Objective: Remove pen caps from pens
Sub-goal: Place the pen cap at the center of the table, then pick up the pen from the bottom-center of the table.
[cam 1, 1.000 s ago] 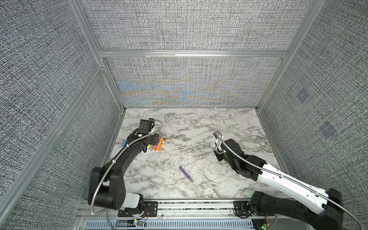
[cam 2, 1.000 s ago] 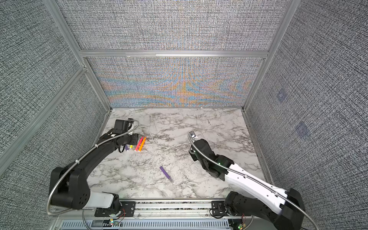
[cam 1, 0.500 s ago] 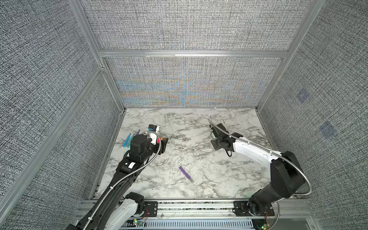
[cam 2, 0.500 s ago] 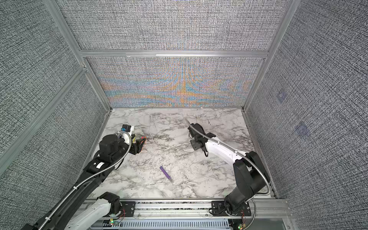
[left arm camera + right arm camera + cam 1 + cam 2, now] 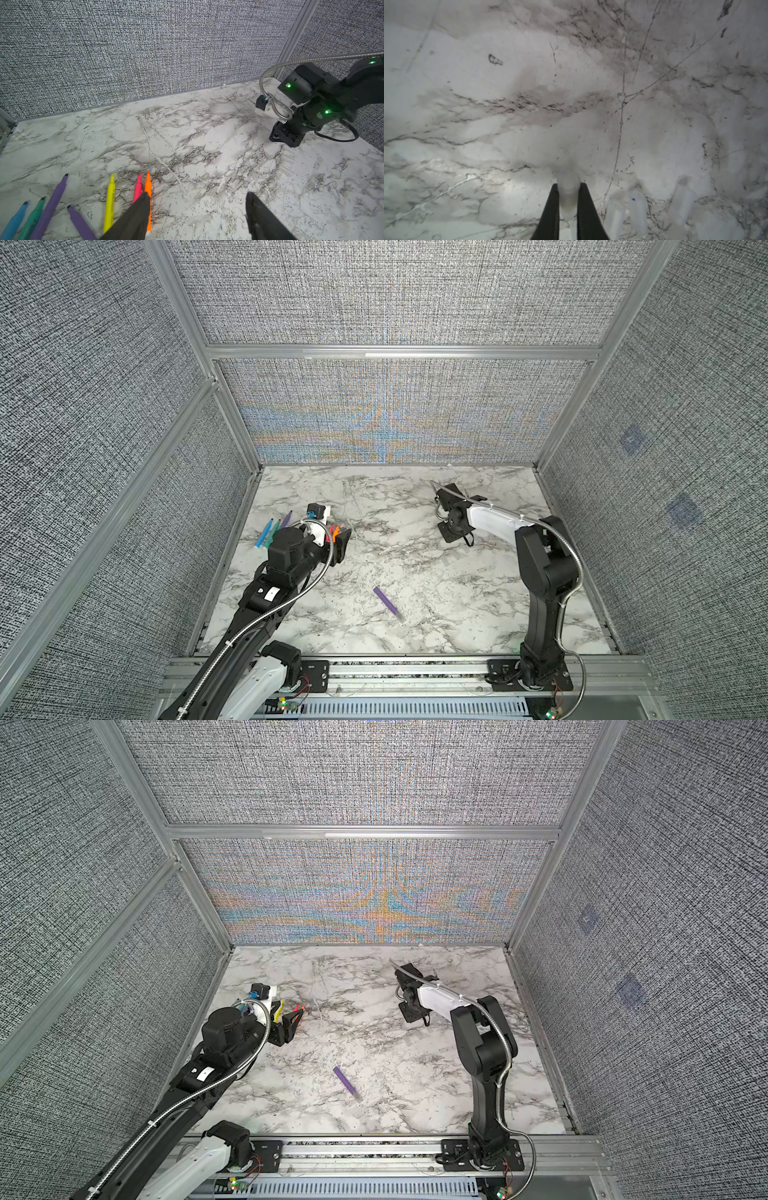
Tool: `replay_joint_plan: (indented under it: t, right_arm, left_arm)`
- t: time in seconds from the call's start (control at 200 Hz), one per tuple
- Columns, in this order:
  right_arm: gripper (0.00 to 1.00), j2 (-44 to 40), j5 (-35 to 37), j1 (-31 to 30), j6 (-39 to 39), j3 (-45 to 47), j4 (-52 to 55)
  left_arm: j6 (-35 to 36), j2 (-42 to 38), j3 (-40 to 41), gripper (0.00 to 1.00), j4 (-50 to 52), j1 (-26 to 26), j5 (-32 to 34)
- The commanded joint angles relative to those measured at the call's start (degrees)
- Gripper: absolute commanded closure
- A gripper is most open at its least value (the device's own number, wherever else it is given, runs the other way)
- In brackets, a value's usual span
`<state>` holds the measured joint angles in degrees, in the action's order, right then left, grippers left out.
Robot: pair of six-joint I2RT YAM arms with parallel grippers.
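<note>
right gripper (image 5: 569, 185) pinching clear pen cap (image 5: 568, 198) | left gripper (image 5: 197, 196) spread, orange pen (image 5: 148, 185) beside its finger

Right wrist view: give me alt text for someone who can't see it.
The right gripper is shut on a clear pen cap, seen close up over a marble table. Several more clear caps lie loose on the marble beside it. The picture is soft and slightly blurred.

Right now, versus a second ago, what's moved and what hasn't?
The left arm and right arm changed pose: the left gripper, open, shifted slightly off the row of pens; the right gripper roughly keeps its spot, shut on a pen cap. The purple pen stayed put.
</note>
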<state>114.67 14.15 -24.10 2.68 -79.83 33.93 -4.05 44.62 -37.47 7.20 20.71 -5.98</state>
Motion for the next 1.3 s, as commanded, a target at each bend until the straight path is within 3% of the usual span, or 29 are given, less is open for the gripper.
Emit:
replay_joint_plan:
  t: [0.0,0.405,0.65,0.8,0.875,1.0,1.14,1.295]
  right_arm:
    - [0.97,-0.30,0.17,-0.05,-0.57,-0.42,1.05]
    - [0.79,-0.50,-0.87,0.01,-0.83,0.30,0.40]
    - [0.62,-1.98,-1.76,-0.03,-1.10,0.64,0.51]
    - [0.60,-6.94,-4.10,-0.37,-0.75,2.22,0.21]
    - [0.60,-12.17,-8.97,-1.58,-1.21,4.66,-1.68]
    - [0.57,-20.51,-18.39,-7.96,-1.01,9.59,-5.05]
    - [0.57,-27.24,-14.18,-19.13,5.27,19.14,-10.59]
    - [0.57,-36.28,-10.12,-29.50,16.98,34.71,-26.38]
  left_arm:
    - [0.29,0.28,-0.32,0.27,-2.91,0.00,-0.08]
    - [0.35,0.28,-0.06,0.26,-2.88,-0.03,0.23]
    - [0.64,0.58,-0.27,0.26,-2.80,0.01,0.18]
    - [0.78,0.30,-0.23,0.26,-2.88,0.00,0.29]
    - [0.81,-0.06,-0.14,0.25,-2.94,-0.05,0.62]
    - [1.05,-0.65,-0.08,0.25,-2.95,0.00,1.25]
    - [0.89,-1.75,0.42,0.25,-3.31,0.03,1.60]
    - [0.43,-2.77,0.74,0.24,-3.61,-0.01,1.48]
